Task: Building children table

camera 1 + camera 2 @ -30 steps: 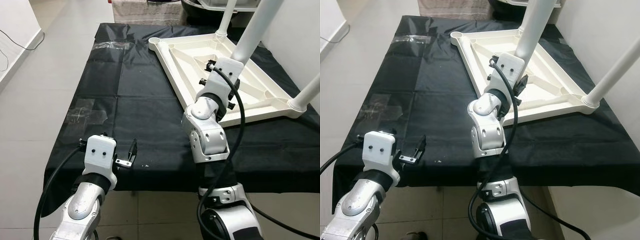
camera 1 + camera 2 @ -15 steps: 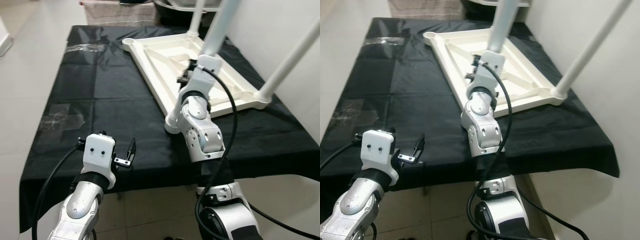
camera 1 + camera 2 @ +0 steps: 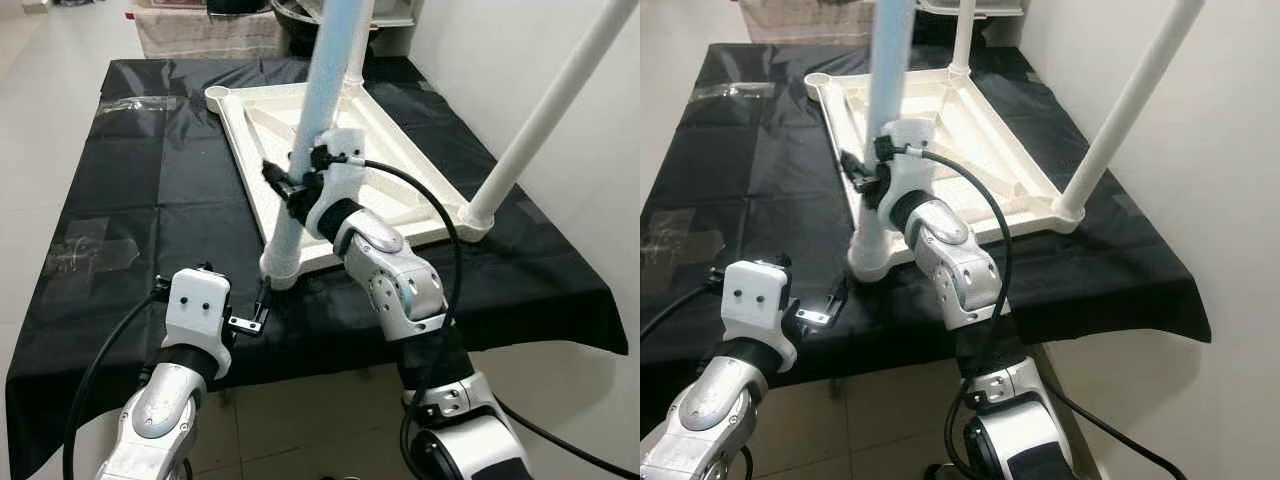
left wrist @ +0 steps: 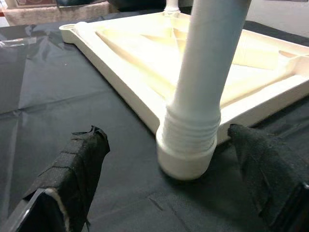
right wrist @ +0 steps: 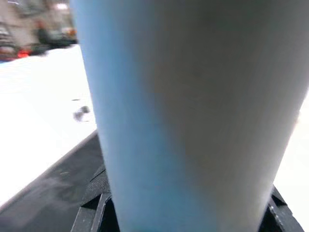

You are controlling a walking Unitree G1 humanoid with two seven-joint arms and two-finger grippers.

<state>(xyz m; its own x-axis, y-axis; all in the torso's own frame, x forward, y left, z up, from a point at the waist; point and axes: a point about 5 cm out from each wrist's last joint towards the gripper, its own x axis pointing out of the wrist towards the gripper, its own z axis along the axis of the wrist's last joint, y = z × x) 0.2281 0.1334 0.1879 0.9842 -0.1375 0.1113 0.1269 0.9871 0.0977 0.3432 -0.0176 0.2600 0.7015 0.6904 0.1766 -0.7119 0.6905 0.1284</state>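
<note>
Even, bright indoor light; both eye views sharp, with soft glare on the black cloth (image 3: 150, 170) left of the white tabletop (image 3: 390, 170); right wrist view blurred, the leg (image 5: 193, 111) out of focus, tinted blue.

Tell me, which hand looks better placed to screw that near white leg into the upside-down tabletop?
The right hand, probably: it is shut around the near leg, above the tabletop corner. The left hand is open, low beside the leg's base, gripping nothing.
</note>
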